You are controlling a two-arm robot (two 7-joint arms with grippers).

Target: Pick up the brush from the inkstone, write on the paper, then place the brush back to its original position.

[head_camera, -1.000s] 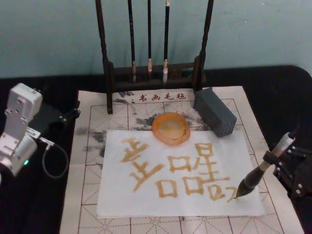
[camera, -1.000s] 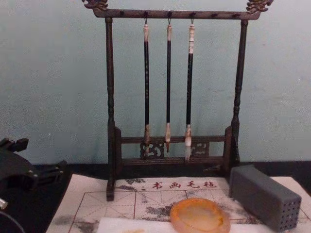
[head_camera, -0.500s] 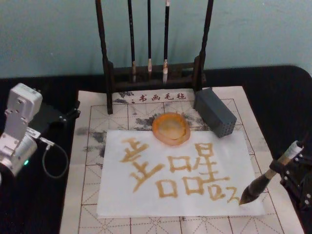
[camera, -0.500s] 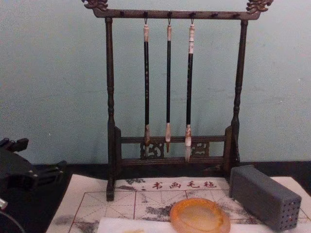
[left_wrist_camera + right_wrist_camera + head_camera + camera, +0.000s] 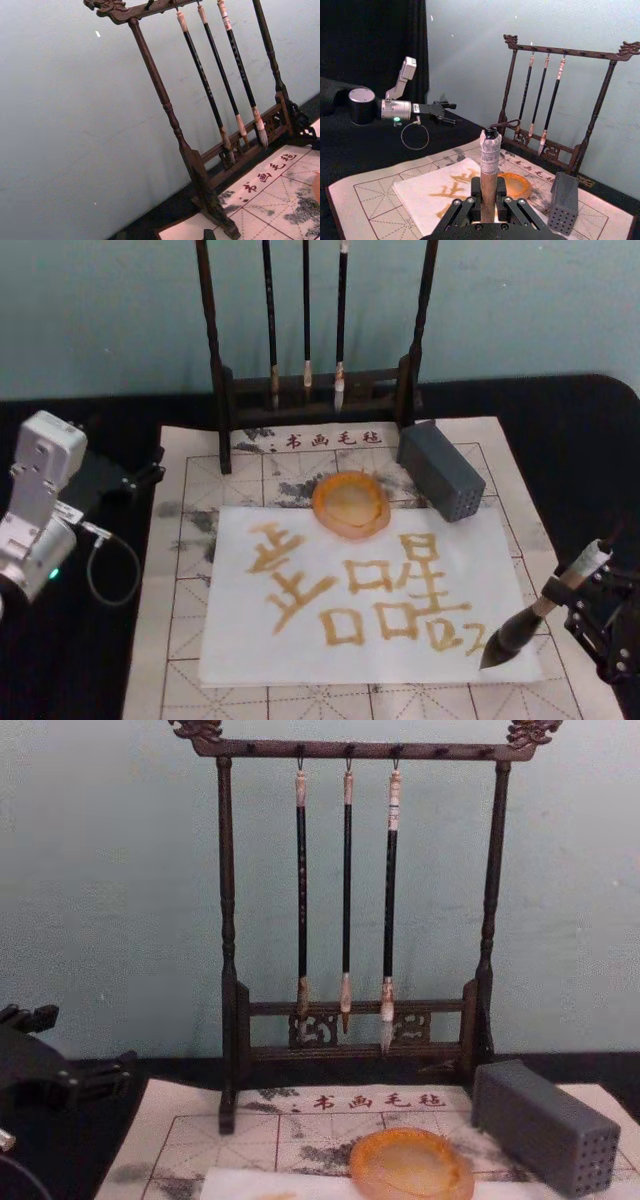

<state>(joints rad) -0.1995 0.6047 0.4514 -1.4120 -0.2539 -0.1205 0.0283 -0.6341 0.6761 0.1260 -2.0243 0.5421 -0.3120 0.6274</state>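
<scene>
Paper (image 5: pixel 240 640), plain white, amber characters; round orange-amber inkstone (image 5: pixel 351 503) on its far edge. Thick bamboo-and-black brush (image 5: pixel 528 625), tilted, shaft pinched between right gripper (image 5: pixel 488 191) fingers; tip at paper's near right corner, slightly nearer the robot than before. Left gripper (image 5: pixel 140 478) parked left.

A robot lab stand dressed as a calligraphy desk; a plain teal wall (image 5: pixel 110 870) and a black curtain (image 5: pixel 370 40) close it in; black cloth covers the table (image 5: pixel 570 430); well beyond the fingers (image 5: pixel 476 190) of the right gripper (image 5: pixel 488 200) stands a dark carved wooden brush rack (image 5: pixel 227 920) hung with three thin dark brushes (image 5: pixel 347 890); near those fingers lies a cream ink-stained felt mat with a red grid (image 5: pixel 180 640).
</scene>
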